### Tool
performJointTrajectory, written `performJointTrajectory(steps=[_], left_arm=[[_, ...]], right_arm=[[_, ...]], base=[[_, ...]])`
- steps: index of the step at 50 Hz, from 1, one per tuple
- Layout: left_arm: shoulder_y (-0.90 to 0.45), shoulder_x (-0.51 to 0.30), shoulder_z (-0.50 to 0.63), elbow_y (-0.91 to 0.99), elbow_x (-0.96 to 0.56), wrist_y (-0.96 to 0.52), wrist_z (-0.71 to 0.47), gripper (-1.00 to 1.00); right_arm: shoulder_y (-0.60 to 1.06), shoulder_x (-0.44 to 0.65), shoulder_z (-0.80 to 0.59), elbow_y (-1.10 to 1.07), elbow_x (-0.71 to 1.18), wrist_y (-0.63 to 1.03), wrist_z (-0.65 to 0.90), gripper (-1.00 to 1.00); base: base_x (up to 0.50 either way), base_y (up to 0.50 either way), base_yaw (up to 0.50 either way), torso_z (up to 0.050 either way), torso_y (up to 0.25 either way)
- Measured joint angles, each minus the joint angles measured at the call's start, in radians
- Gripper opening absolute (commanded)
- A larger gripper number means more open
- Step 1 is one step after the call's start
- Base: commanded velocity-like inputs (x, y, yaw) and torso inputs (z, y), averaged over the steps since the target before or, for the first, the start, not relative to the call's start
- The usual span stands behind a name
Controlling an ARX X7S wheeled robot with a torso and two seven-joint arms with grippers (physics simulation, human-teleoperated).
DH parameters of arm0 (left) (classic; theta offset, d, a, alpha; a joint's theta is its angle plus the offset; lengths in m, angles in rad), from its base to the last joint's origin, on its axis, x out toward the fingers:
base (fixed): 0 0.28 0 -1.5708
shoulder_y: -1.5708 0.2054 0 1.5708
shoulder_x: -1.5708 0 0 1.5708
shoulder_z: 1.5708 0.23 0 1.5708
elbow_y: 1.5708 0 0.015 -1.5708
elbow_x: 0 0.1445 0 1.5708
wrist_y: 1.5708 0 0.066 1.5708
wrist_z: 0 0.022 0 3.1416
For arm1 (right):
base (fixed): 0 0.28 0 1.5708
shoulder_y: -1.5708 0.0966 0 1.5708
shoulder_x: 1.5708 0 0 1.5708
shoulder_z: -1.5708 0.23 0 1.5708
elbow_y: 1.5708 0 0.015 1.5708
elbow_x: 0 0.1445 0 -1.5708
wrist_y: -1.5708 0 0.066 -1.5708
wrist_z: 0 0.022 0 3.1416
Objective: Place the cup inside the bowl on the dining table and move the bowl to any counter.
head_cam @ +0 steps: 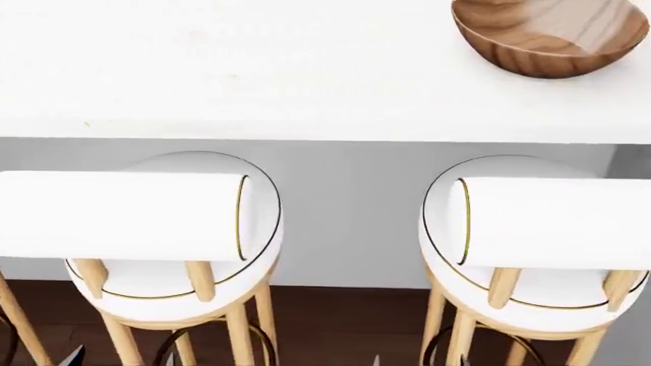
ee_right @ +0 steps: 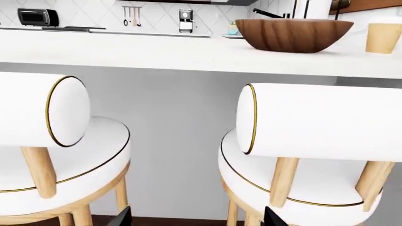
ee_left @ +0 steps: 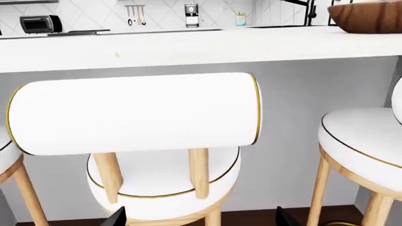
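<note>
The wooden bowl [head_cam: 549, 34] sits on the white dining table [head_cam: 254, 69] toward its right end; it also shows in the left wrist view [ee_left: 367, 16] and the right wrist view [ee_right: 292, 34]. A tan cup [ee_right: 383, 37] stands just beside the bowl on the same top, apart from it, seen only in the right wrist view. Both arms hang low in front of the stools, well below the tabletop. My left gripper [ee_left: 202, 221] is open and empty. My right gripper [ee_right: 197, 220] is open and empty too.
Two white cushioned stools with wooden legs, one [head_cam: 173, 229] on the left and one [head_cam: 539, 236] on the right, stand between me and the table. Beyond the table a counter [ee_right: 94, 30] runs along the far wall with a toaster oven [ee_right: 35, 16], a coffee machine [ee_right: 185, 21] and a faucet [ee_left: 301, 7].
</note>
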Motion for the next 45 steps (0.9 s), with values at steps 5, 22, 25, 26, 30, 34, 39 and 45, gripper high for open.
performJointTrajectory(steps=[5, 22, 25, 26, 30, 34, 39, 45], left_arm=[[0.000, -0.001, 0.001, 0.000, -0.001, 0.000, -0.001, 1.00], [-0.002, -0.005, 0.006, 0.000, -0.006, 0.001, -0.004, 1.00], [-0.002, -0.006, 0.006, 0.000, -0.007, 0.001, -0.005, 1.00], [-0.002, -0.006, 0.007, 0.000, -0.007, 0.001, -0.005, 1.00], [-0.003, -0.006, 0.008, 0.000, -0.008, 0.002, -0.006, 1.00], [-0.003, -0.007, 0.009, 0.000, -0.008, 0.002, -0.007, 1.00], [-0.003, -0.008, 0.010, 0.000, -0.009, 0.003, -0.008, 1.00], [-0.004, -0.009, 0.012, 0.000, -0.011, 0.003, -0.009, 1.00]], right_arm=[[0.000, 0.001, -0.001, 0.000, 0.001, -0.001, 0.001, 1.00], [0.001, 0.003, -0.006, 0.000, 0.003, -0.003, 0.006, 1.00], [0.002, 0.004, -0.007, 0.001, 0.004, -0.003, 0.007, 1.00], [0.002, 0.004, -0.008, 0.001, 0.004, -0.003, 0.008, 1.00], [0.002, 0.005, -0.009, 0.001, 0.004, -0.003, 0.009, 1.00], [0.003, 0.005, -0.010, 0.002, 0.005, -0.003, 0.009, 1.00], [0.003, 0.006, -0.012, 0.003, 0.005, -0.003, 0.011, 1.00], [0.004, 0.007, -0.013, 0.003, 0.005, -0.004, 0.012, 1.00]], base=[[0.00, -0.50, 0.00, 0.000, 0.000], [0.00, -0.50, 0.00, 0.000, 0.000], [0.00, -0.50, 0.00, 0.000, 0.000], [0.00, -0.48, 0.00, 0.000, 0.000], [0.00, -0.48, 0.00, 0.000, 0.000], [0.00, -0.48, 0.00, 0.000, 0.000], [0.00, -0.48, 0.00, 0.000, 0.000], [0.00, -0.46, 0.00, 0.000, 0.000]])
